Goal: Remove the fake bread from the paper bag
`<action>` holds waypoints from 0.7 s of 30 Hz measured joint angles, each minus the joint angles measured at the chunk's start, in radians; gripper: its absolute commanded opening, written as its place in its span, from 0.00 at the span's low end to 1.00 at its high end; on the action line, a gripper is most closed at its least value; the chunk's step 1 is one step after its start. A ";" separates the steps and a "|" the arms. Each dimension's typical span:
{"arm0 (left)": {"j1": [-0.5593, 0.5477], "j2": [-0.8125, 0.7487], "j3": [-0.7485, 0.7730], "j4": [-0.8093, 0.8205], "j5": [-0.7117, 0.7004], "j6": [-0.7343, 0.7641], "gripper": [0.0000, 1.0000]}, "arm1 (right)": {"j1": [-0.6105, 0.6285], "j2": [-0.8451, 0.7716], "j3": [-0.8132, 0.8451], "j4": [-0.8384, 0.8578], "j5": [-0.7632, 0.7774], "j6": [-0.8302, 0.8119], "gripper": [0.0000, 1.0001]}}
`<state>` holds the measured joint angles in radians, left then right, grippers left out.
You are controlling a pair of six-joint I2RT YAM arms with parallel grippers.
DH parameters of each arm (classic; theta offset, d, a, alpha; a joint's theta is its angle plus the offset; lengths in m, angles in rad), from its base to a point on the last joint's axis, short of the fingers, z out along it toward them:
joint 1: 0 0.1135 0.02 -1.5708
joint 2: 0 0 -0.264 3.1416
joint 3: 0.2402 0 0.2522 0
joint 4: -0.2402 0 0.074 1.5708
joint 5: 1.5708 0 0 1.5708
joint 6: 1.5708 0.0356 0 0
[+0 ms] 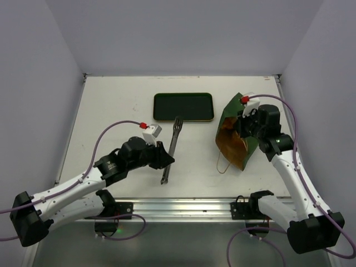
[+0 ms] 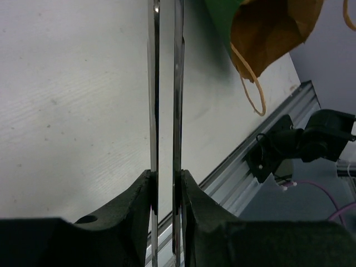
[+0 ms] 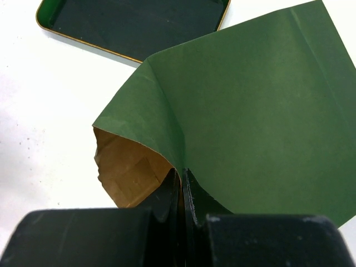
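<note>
The paper bag (image 1: pixel 236 130) lies tilted on the right of the table, dark green outside, brown inside, mouth toward the front left, a twine handle (image 1: pixel 223 164) on the table. My right gripper (image 1: pixel 245 127) is shut on the bag's rim (image 3: pixel 179 173), one finger inside and one outside. My left gripper (image 1: pixel 164 156) is easing open on the metal tongs (image 1: pixel 172 146), still touching both arms (image 2: pixel 166 111); their tips point toward the tray. The bag also shows in the left wrist view (image 2: pixel 272 28). No fake bread shows; the bag's inside is mostly hidden.
A flat dark green tray (image 1: pixel 183 107) with nothing in it lies at the back centre, also in the right wrist view (image 3: pixel 128 22). The rail (image 1: pixel 183 207) runs along the near edge. White walls enclose the table.
</note>
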<state>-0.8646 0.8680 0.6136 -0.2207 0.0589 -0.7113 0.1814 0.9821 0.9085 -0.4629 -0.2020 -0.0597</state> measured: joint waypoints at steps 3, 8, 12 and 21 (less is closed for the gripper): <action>0.000 0.039 0.003 0.023 0.064 0.016 0.32 | -0.003 -0.005 0.003 -0.005 0.000 -0.002 0.00; 0.000 0.079 0.023 0.064 0.148 0.017 0.35 | -0.009 -0.010 0.014 -0.022 0.000 -0.004 0.00; 0.000 0.108 0.057 0.105 0.201 0.014 0.37 | -0.014 -0.020 0.018 -0.036 0.000 -0.004 0.00; 0.000 0.131 0.092 0.127 0.266 -0.002 0.41 | -0.030 -0.023 0.023 -0.043 0.000 -0.003 0.00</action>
<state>-0.8646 0.9989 0.7059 -0.0940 0.3252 -0.7136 0.1513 0.9588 0.9310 -0.5056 -0.2020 -0.0631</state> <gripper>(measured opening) 0.404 0.032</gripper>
